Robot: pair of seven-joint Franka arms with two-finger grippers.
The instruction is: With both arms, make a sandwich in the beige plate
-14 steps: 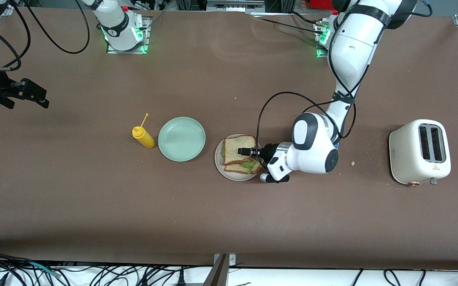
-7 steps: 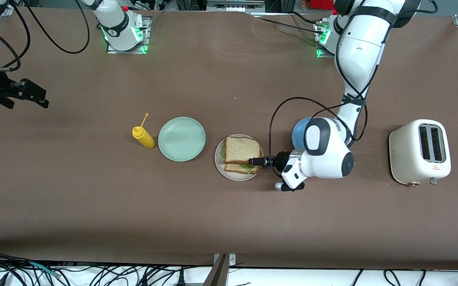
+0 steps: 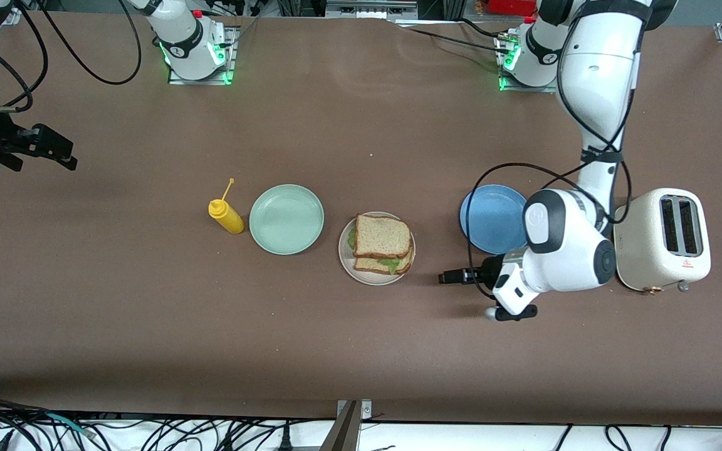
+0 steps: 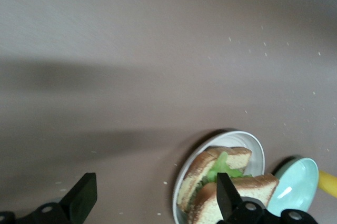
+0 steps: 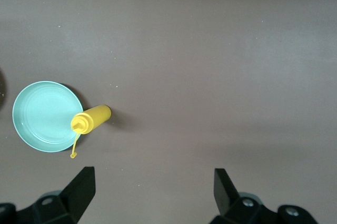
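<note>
The sandwich (image 3: 383, 243) lies on the beige plate (image 3: 346, 254) at mid-table: two brown bread slices with green lettuce between them, the top slice slightly askew. My left gripper (image 3: 450, 277) hangs open and empty over bare table beside the plate, toward the left arm's end. In the left wrist view the sandwich (image 4: 226, 182) and the plate rim (image 4: 231, 135) show past the open left gripper (image 4: 155, 187). My right gripper (image 3: 63, 153) waits open over the right arm's end of the table; in its wrist view the right gripper (image 5: 152, 176) holds nothing.
A blue plate (image 3: 489, 216) lies beside the left wrist, and a white toaster (image 3: 662, 238) stands toward the left arm's end. A mint green plate (image 3: 286, 219) and a yellow squeeze bottle (image 3: 226, 216) sit on the beige plate's other flank.
The left gripper opened, left the top bread slice on the sandwich and drew back off the plate toward the toaster, uncovering the blue plate. The right arm has not moved.
</note>
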